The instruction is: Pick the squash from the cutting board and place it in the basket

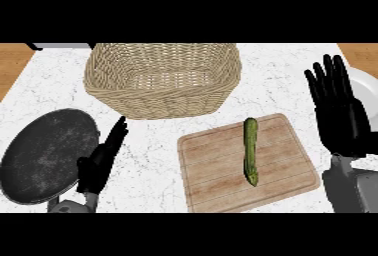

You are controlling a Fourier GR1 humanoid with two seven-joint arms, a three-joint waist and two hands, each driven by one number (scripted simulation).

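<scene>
A long, thin green squash (251, 150) lies lengthwise on the wooden cutting board (214, 175) at the lower middle of the counter. The woven wicker basket (111, 85) stands behind the board, at the top centre, with nothing in it. My right hand (339, 115) hovers to the right of the board, fingers straight and pointing up, apart from the squash. My left hand (103, 160) sits at the lower left, fingers straight, between the dark plate and the board. Neither hand holds anything.
A dark round plate (48, 155) lies at the left edge, next to my left hand. A white plate (367, 82) shows partly at the right edge, behind my right hand. Wooden floor shows past the counter's far corners.
</scene>
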